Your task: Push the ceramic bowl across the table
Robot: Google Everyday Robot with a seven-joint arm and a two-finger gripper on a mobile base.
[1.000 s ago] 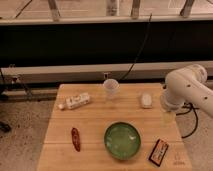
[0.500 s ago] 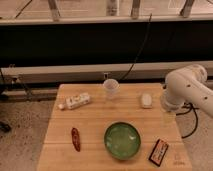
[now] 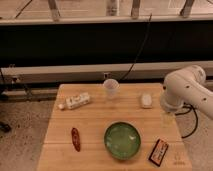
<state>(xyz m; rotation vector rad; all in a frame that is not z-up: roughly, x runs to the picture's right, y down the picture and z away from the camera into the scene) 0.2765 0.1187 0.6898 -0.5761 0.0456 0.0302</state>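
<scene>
The green ceramic bowl (image 3: 122,140) sits upright on the light wooden table (image 3: 95,122), near the front edge and a little right of centre. My white arm (image 3: 182,92) comes in from the right, over the table's right edge. The gripper (image 3: 168,116) hangs below the arm's round housing at the right edge of the table. It is to the right of the bowl, a little farther back, and apart from it.
A translucent white cup (image 3: 111,88) stands at the back centre. A white bottle with a white cap lies back left. A red-brown item (image 3: 76,138) lies front left, a white object (image 3: 146,100) back right, and a dark packet (image 3: 159,152) front right.
</scene>
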